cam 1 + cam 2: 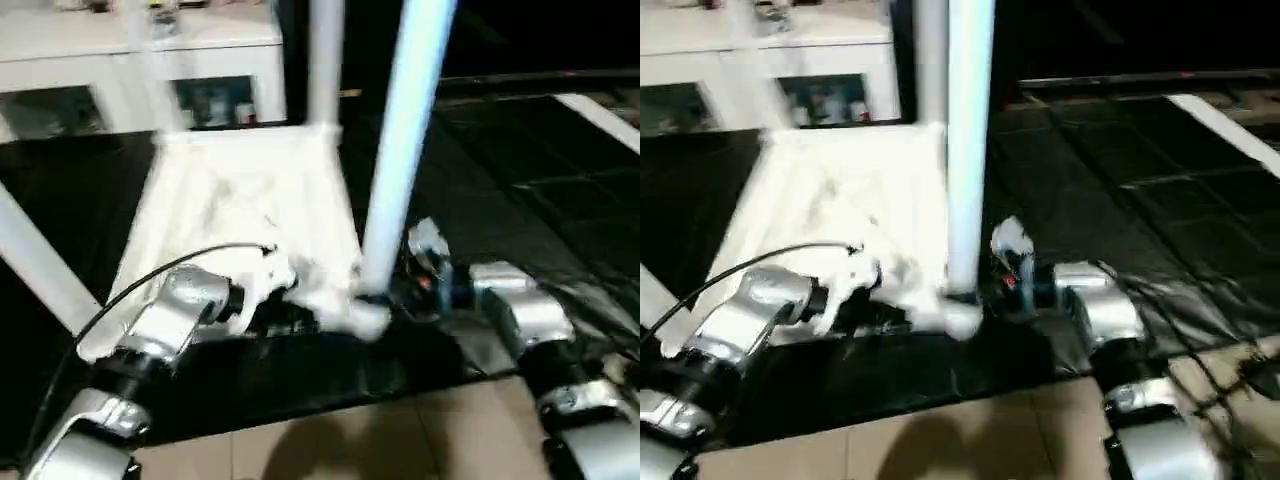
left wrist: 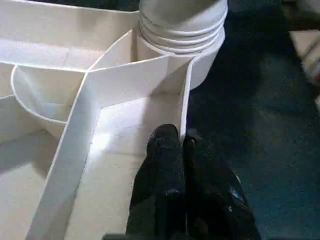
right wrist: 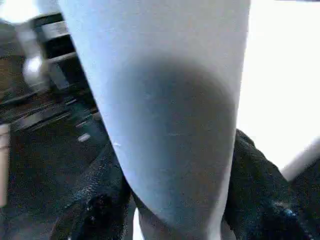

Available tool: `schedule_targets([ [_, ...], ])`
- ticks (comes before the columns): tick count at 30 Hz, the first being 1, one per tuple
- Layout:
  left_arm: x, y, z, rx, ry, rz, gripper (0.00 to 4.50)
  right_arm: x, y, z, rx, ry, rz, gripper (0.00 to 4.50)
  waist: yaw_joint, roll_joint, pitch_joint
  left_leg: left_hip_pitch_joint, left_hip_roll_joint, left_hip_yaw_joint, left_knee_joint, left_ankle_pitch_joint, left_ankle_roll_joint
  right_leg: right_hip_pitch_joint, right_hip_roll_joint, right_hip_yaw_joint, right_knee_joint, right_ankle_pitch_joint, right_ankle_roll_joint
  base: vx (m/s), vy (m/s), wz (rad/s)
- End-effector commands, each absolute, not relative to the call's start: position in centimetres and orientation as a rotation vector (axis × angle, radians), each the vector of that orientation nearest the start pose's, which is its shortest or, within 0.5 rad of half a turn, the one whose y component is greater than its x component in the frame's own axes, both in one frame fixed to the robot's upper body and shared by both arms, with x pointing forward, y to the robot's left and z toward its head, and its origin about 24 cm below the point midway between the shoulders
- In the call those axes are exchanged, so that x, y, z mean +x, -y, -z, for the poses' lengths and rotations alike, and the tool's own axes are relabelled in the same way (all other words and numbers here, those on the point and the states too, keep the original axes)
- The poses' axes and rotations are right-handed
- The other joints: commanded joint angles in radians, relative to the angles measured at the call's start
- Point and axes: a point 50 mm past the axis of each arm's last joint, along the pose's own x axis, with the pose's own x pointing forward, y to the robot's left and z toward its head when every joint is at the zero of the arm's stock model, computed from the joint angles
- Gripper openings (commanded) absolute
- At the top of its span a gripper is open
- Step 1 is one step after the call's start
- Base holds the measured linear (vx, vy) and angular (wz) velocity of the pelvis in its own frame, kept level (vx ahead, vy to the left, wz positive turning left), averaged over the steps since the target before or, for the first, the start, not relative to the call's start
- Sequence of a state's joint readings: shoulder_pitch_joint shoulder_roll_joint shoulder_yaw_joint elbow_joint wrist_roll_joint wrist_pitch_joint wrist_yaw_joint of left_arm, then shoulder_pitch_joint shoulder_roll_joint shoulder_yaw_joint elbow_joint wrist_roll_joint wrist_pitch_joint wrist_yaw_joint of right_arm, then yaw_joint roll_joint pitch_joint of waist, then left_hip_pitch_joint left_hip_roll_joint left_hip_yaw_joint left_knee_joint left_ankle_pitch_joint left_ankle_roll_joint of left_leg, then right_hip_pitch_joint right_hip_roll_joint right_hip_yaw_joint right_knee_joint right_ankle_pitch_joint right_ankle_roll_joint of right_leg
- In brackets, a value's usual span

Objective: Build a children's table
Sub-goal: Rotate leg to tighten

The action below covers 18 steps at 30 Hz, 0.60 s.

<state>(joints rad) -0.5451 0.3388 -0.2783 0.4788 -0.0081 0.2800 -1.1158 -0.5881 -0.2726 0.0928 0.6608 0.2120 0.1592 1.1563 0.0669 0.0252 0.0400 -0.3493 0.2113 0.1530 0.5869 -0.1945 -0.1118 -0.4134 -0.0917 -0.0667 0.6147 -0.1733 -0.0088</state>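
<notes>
The children's table lay upside down on a black cover over a work table, its white tabletop [image 1: 250,210] showing the ribbed underside, with the white cabinet [image 1: 140,60] standing beyond it. Two legs stood upright from the right-hand edge of the top: a far leg [image 1: 325,60] rising from the far corner, and a near leg [image 1: 400,150] rising from the near corner socket [image 2: 200,65], where its ringed end sat at the socket's mouth. Two more white legs rose from the left-hand corners, the near one slanting off to the left [image 1: 40,265], and a flat white strip lay at the far right [image 1: 600,120], well apart from the tabletop. The right gripper [image 3: 175,215] had its jaws closed around the near leg, low down near the socket, the black fingers [image 3: 95,200] wrapping either side of the tube. The left gripper [image 2: 182,150] pinched the thin side wall of the tabletop just beside that same socket, its jaws clamped on the rim to steady the top. By my reading the job was most of the way along: three legs looked seated, the fourth was being worked into its socket and may not have been fully home, since its rings were visible above the rim. The two left-hand sockets [image 2: 37,100] appeared filled, so only the near right-hand leg remained to fit, and the table would then need turning upright.
</notes>
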Motion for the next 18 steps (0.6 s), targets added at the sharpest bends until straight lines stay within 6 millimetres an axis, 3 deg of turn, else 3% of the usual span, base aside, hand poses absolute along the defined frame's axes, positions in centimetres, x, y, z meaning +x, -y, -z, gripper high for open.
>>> schedule_targets([
  [1, 32.2, -10.2, -6.5, 0.228, -0.397, 1.177, 0.00, 31.9, 9.9, -3.9, 0.084, -0.366, -1.184, 2.14, 0.000, -0.009, -0.058, -0.013, -0.001, 0.013, -0.071, -0.192, 0.031, 0.062, -0.035, 0.031, -0.082, -0.292, -0.190, 0.000, 0.000, 0.00],
  [6, 33.4, -7.6, -7.3, 0.134, -0.365, 1.004, 0.00, 33.0, 6.9, -3.0, 0.201, -0.425, -0.904, 2.10, -0.026, -0.006, -0.059, -0.018, -0.005, 0.014, -0.068, -0.151, 0.035, 0.065, -0.032, 0.029, -0.079, -0.238, -0.213, 0.000, 0.000, 0.00],
  [10, 33.7, -6.2, -7.6, 0.126, -0.343, 0.963, 0.00, 33.7, 5.3, -3.2, 0.200, -0.432, -0.790, 2.10, -0.025, 0.001, -0.063, -0.016, -0.006, 0.015, -0.066, -0.139, 0.052, 0.065, -0.032, 0.028, -0.082, -0.210, -0.219, 0.000, 0.000, 0.00],
  [12, 33.7, -6.0, -7.6, 0.126, -0.340, 0.974, 0.00, 33.8, 5.1, -3.3, 0.195, -0.432, -0.779, 2.10, -0.027, -0.001, -0.063, -0.015, -0.006, 0.016, -0.067, -0.142, 0.056, 0.066, -0.030, 0.027, -0.080, -0.191, -0.223, 0.000, 0.000, 0.00],
  [13, 33.5, -5.8, -7.5, 0.135, -0.345, 0.984, 0.00, 33.8, 4.8, -3.5, 0.211, -0.428, -0.764, 2.10, -0.026, 0.005, -0.062, -0.015, -0.006, 0.015, -0.068, -0.149, 0.057, 0.065, -0.031, 0.027, -0.080, -0.188, -0.225, 0.000, 0.000, 0.00],
  [17, 33.5, -6.1, -7.4, 0.137, -0.355, 0.968, 0.00, 33.8, 5.1, -3.6, 0.233, -0.417, -0.762, 2.10, -0.028, 0.005, -0.059, -0.013, -0.005, 0.016, -0.070, -0.185, 0.055, 0.066, -0.030, 0.027, -0.085, -0.211, -0.221, 0.000, 0.000, 0.00],
  [18, 33.5, -6.1, -7.4, 0.137, -0.356, 0.965, 0.00, 33.8, 5.1, -3.6, 0.235, -0.417, -0.761, 2.45, -0.028, 0.005, -0.059, -0.013, -0.004, 0.015, -0.071, -0.192, 0.054, 0.065, -0.031, 0.028, -0.085, -0.219, -0.220, 0.000, 0.000, 0.00],
])
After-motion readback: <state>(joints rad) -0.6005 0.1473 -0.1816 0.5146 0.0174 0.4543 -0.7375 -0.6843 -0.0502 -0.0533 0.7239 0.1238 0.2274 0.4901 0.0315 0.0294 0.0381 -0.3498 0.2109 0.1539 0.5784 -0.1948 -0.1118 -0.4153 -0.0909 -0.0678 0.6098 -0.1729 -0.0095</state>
